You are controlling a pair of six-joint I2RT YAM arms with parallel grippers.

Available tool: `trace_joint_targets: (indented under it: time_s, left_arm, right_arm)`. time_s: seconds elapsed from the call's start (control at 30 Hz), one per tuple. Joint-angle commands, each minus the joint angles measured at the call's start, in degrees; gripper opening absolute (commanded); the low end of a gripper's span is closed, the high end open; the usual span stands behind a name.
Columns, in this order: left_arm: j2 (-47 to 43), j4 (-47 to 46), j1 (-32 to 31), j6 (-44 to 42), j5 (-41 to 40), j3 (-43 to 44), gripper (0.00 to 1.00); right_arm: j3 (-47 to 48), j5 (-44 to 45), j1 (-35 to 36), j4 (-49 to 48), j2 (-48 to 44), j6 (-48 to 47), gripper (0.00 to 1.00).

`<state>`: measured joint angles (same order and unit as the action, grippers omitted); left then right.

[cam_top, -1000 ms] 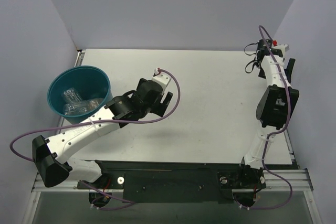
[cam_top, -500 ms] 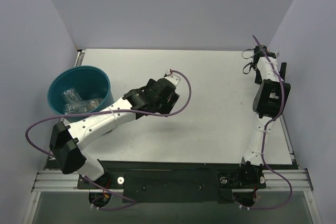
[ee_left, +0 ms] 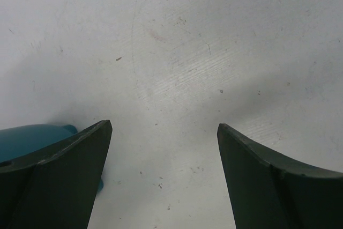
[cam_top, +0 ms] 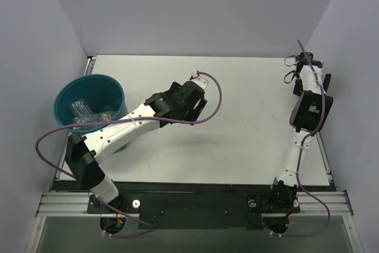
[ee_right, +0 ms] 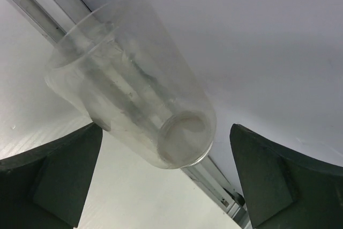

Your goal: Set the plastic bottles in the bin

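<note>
Presently the left pincer [ee_left: 163,124] hangs with its fingers wide apart over the bare table [ee_left: 177,52] near its middle. The bin [cam_top: 89,90] stands at the left edge with clear plastic bottles [cam_top: 83,114] inside. At the far right corner the right pincer [ee_right: 166,127] is spread around a loose bottle [ee_right: 128,95], not clamped on it.
</note>
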<state>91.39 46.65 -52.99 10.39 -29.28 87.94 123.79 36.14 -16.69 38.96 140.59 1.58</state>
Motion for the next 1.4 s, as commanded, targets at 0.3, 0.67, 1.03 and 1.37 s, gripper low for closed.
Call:
trace_joint_targets:
  time_s: [0.3,0.67,1.03,1.37]
  left_arm:
    - [2.82,3.18,-1.06,0.86,-2.54,5.22,0.91]
    - [2.21,3.71,-1.59,1.30,-3.68,4.61,0.91]
    - [-0.07,3.18,-1.68,0.33,-7.54,4.34,0.91]
    - [-4.12,3.09,5.59,1.20,-7.73,2.85,0.91]
  right_arm:
    - [4.53,-6.52,-1.95,2.70,2.66,-1.14,0.98]
    - [1.99,-7.93,-1.33,2.35,-0.49,0.61,0.54]
    - [-10.93,-1.68,9.21,-4.24,-15.96,6.40,0.00]
    - [-35.09,-22.56,18.97,-11.70,-35.38,17.99,0.00]
